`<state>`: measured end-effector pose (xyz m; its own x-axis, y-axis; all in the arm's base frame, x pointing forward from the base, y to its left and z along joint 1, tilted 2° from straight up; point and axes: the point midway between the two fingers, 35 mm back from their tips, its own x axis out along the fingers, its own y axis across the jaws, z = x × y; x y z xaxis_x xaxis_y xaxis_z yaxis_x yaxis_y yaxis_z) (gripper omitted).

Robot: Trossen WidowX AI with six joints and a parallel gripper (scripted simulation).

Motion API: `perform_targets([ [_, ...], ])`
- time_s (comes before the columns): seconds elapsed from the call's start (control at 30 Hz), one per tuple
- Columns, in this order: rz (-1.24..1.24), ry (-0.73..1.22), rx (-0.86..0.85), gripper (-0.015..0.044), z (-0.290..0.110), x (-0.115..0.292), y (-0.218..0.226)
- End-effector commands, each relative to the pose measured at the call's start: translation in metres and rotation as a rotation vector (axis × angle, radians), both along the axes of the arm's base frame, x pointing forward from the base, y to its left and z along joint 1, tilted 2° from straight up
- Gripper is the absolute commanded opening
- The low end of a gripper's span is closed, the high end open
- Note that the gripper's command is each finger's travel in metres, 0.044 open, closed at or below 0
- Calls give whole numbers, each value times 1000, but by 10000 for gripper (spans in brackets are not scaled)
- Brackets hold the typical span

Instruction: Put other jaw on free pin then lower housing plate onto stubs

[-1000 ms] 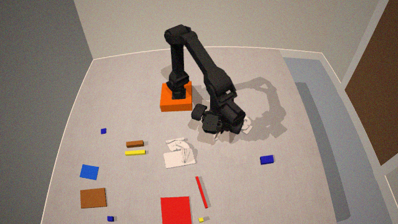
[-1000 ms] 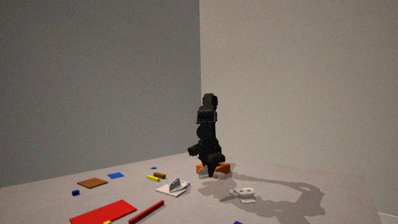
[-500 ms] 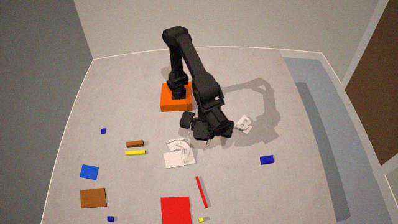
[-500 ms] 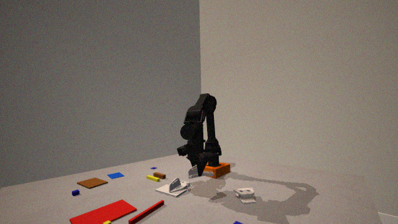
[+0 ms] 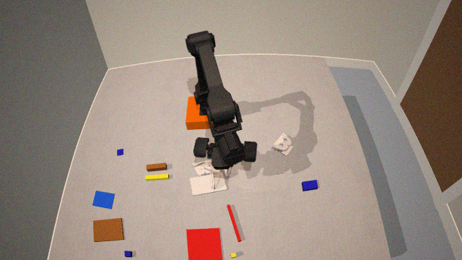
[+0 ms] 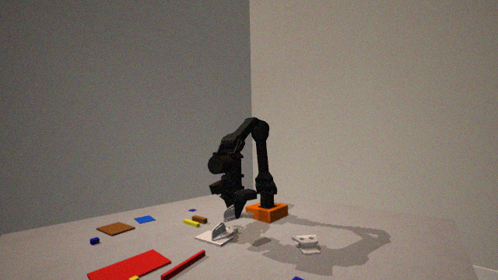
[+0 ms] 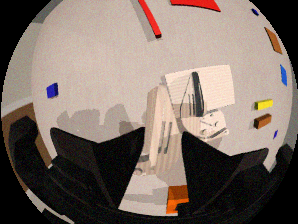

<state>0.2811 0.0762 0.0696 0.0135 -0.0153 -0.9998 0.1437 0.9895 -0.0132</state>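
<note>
1. The counter [image 5: 267, 217] [image 6: 350, 237] [image 7: 100, 65] carries everything; take the white base [image 5: 202, 185] [image 6: 204, 236] [image 7: 220, 80] as landmark.
2. The black arm [image 5: 220, 105] [image 6: 262, 155] reaches over the base's pin end. Its jaws are partly open, pressed on the loose claw part [image 6: 229, 214] [image 7: 159, 125], which hangs between the fingertips, above the counter and just beside the base. This part is probably pinched by its sides to leave the hole at its geared end free for the pin.
3. The orange block [image 5: 196, 124] [image 6: 268, 215] [image 7: 176, 194] stands beyond the base's pin end, under the arm's foot.
4. The base lies flat, presumably so its pins point up to take parts from above.
5. The mounted claw part [image 6: 219, 231] [image 7: 198, 95] stands on the base, giving the loose one something to mesh with. Whether the teeth line up, I cannot tell.
6. The housing plate [image 5: 283, 141] [image 6: 306, 238] waits well apart from the base, to its right in the top view. That keeps it out of the way; it should go on last, since closing early would block the free pin.
7. Off the base's other side, the yellow bar [image 5: 157, 177] [image 6: 191, 222] [image 7: 263, 104] appears to play no part.
</note>
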Motion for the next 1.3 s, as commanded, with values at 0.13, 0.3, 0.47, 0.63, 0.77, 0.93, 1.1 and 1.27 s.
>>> perform_targets([
  [0.13,90,-4,-7,134,2,7,-26],
  [0.3,143,-3,-9,134,2,10,-42],
  [0.47,197,-2,-12,134,3,12,-58],
  [0.63,250,-1,-14,134,3,13,-75],
  [0.77,293,0,-17,134,4,13,-88],
  [0.93,347,2,-19,134,4,12,-105],
  [1.1,400,4,-22,134,5,11,-121],
  [1.27,452,6,-24,134,5,8,-137],
])
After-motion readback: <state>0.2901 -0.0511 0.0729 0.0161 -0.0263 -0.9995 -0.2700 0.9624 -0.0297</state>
